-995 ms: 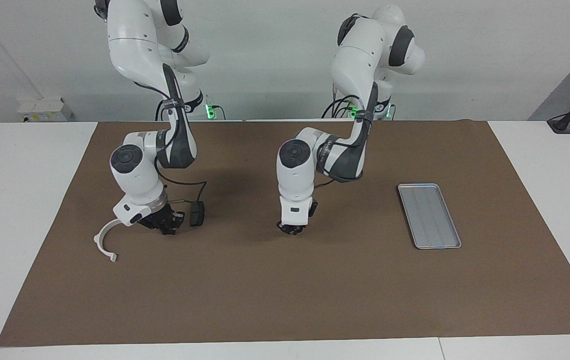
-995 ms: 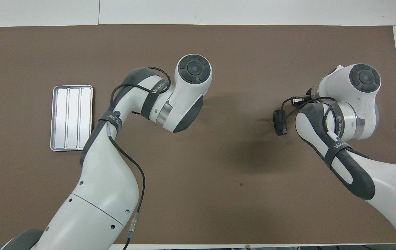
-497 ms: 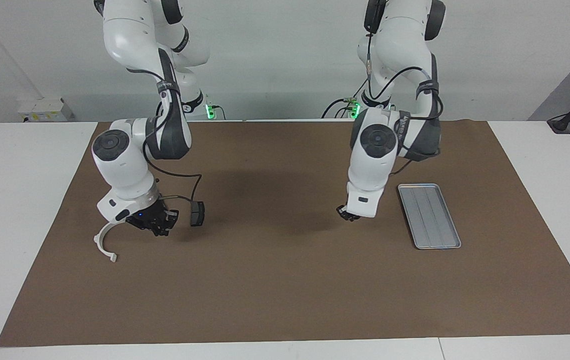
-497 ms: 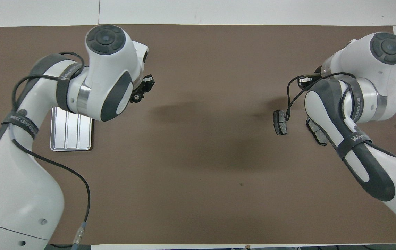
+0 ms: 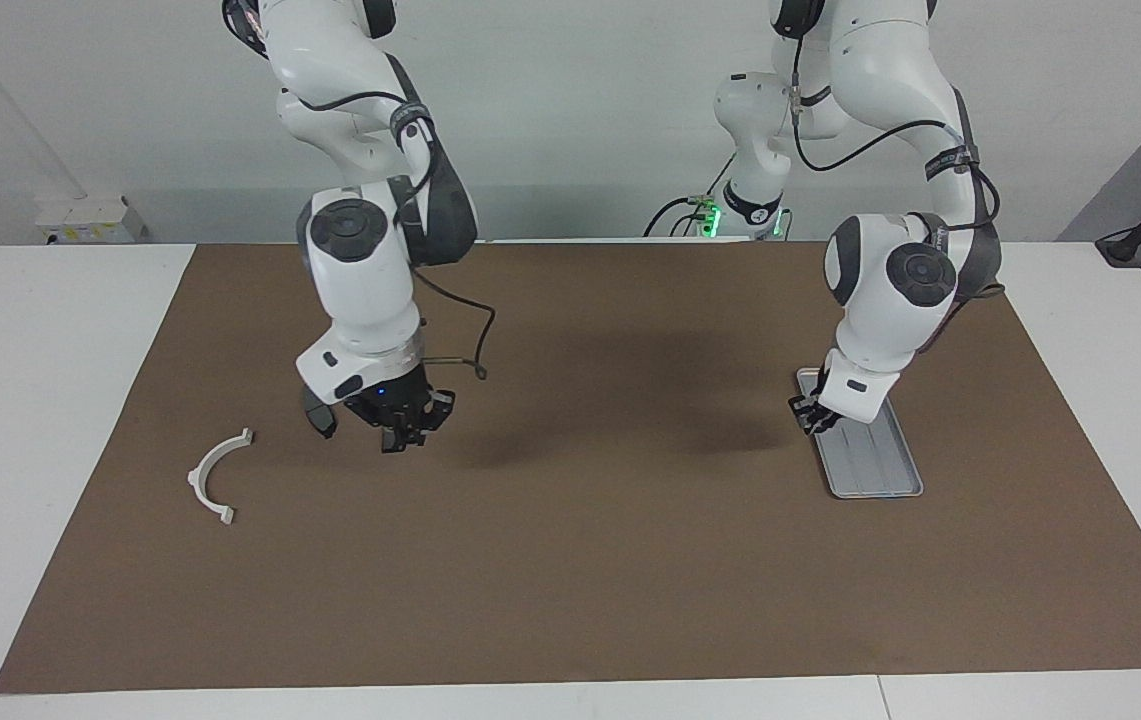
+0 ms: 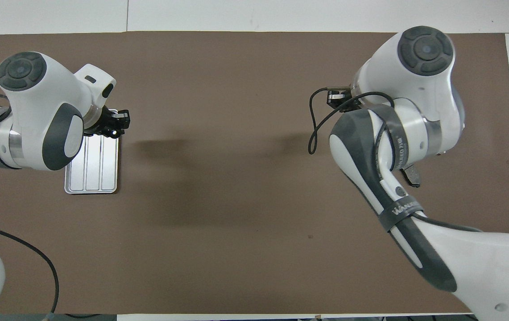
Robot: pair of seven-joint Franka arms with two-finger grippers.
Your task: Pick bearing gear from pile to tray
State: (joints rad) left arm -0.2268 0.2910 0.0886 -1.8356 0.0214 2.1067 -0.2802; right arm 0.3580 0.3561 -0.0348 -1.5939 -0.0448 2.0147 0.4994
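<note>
At the right arm's end of the desk [image 5: 40, 420], on the brown mat [image 5: 570, 600], what shows of the pile is thin. A white curved arc [image 5: 215, 478] lies flat nearest that end edge of the desk, its open side turned toward the middle of the desk. Beside it, toward the middle of the desk, a dark grey pad-shaped plate [image 5: 318, 414] rests on the mat; in the overhead view only a tip of it [image 6: 411, 175] shows from under the right arm.

Just past this plate, the right gripper [image 5: 404, 428] hangs well above the mat, pointing down, with a black cable looping from its wrist. Whether it is spread, pressed together or pinching something cannot be told. The middle of the desk shows only mat and the arms' shadows.

Toward the left arm's end, the left gripper [image 5: 810, 414] is over the long rim of the tray [image 5: 880, 470] that faces the middle of the desk; the overhead view shows the same gripper [image 6: 112, 126] over that side of the tray [image 6: 91, 178]. Its state cannot be told either. The tray lies flat on the mat, lengthwise ridges showing, well apart from the pile and short of the desk's end edge. No bearing gear can be made out, in the pile, in either gripper, or on the visible part of the tray.
</note>
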